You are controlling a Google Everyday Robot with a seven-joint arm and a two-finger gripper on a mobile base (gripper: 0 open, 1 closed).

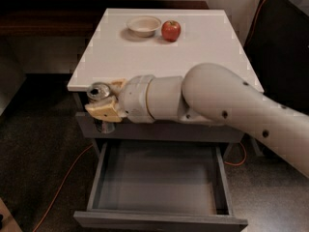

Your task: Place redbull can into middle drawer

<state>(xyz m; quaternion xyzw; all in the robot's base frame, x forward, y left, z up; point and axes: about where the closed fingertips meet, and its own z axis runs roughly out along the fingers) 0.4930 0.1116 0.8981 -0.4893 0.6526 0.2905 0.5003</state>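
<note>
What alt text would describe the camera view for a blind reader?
The robot's gripper holds a silver can by the near corner of a white table, with an open grey drawer below. A bowl and a red apple sit at the table's far side.
</note>
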